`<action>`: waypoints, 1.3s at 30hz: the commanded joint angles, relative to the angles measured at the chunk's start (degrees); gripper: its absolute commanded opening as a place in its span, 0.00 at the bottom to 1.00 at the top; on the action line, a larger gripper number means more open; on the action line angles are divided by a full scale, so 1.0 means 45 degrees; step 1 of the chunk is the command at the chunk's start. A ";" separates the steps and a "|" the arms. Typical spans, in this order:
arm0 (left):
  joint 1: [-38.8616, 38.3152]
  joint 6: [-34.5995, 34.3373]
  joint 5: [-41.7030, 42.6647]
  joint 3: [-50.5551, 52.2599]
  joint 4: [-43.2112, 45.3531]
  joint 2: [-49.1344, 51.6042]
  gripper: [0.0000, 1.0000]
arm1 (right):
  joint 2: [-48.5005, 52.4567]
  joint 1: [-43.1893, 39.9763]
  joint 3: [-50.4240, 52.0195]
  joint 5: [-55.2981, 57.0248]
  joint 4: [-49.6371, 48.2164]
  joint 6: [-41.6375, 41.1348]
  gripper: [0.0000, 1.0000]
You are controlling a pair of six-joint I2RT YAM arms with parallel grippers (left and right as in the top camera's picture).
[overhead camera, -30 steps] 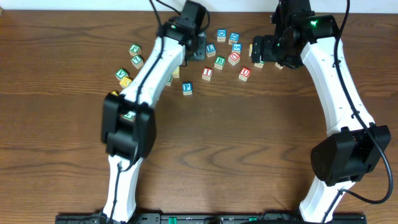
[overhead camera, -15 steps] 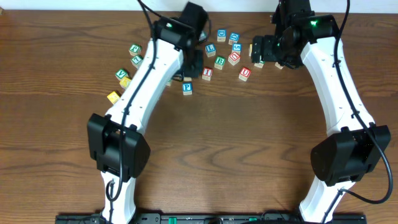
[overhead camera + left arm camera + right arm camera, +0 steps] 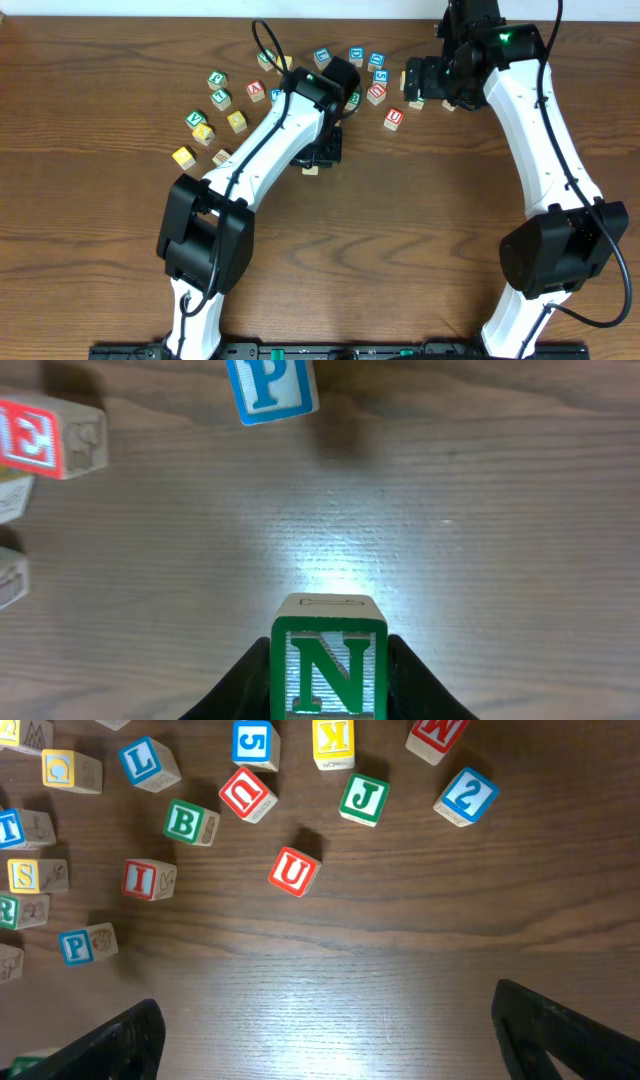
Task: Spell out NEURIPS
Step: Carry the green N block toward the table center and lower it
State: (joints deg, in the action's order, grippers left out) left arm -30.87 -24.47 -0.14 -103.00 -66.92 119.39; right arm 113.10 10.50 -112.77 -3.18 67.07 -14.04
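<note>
**One letter in hand, six to fetch**

Nearest, about mid-table: left gripper (image 3: 320,155) clamped on the green N cube (image 3: 328,665). One finger is on each side face, and the N faces up and reads upright. It sits over bare table (image 3: 430,250), just nearer than the scattered pile. The cube's base is clear of the wood.

Just beyond it: blue P cube (image 3: 270,388). The red E cube (image 3: 35,438) is off to the left in the wrist view, apart from both.

Farther, in the pile:
- red I cube (image 3: 148,878)
- red U cube (image 3: 293,872), standing alone at the pile's near edge
- yellow S cube (image 3: 35,875), at the left margin of the right wrist view
- strays among them: green B cube (image 3: 190,823) and green J cube (image 3: 362,798)

Far right: right gripper (image 3: 325,1010), jaws spread wide and holding nothing, hovering over the cubes near the U.

Judgement: this looks like step one, laying down N as the first letter. The next move calls for:
- setting it flat, letter up, with room for six more cubes in a row beside it
- letting go without dragging it
- keeping clear of the close P

E would be next to fetch.
</note>
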 commanded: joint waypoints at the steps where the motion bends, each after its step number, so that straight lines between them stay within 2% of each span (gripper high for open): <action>1: 0.0010 -0.0500 -0.0078 0.0593 0.0578 0.0117 0.29 | 0.0107 -0.0078 -0.0141 0.0068 0.0010 -0.0010 0.99; 8: -0.0019 -0.0559 -0.0078 0.1525 0.2341 0.0117 0.28 | 0.0107 -0.0165 -0.0141 0.0869 0.0005 -0.0024 0.98; 23: -0.0015 -0.1069 -0.0126 0.3507 0.5382 0.0117 0.29 | 0.0107 -0.1171 -0.0141 0.0918 0.0015 -0.0160 0.98; 34: -0.0019 -0.1064 -0.0131 0.3677 0.5566 0.0117 0.30 | 0.0107 -0.1156 -0.0141 0.0913 0.0019 -0.0160 0.98; 35: -0.0019 -0.1064 -0.0131 0.3677 0.5566 0.0117 0.34 | 0.0107 -0.1156 -0.0141 0.0913 0.0019 -0.0160 0.98; 39: -0.0015 -0.1064 -0.0126 0.3677 0.5561 0.0117 0.40 | 0.0107 -0.1156 -0.0141 0.0913 0.0010 -0.0160 0.98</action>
State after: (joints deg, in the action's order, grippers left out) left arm -30.87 -28.71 -0.19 -86.72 -41.89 119.44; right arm 113.10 5.19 -112.77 0.27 67.05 -14.06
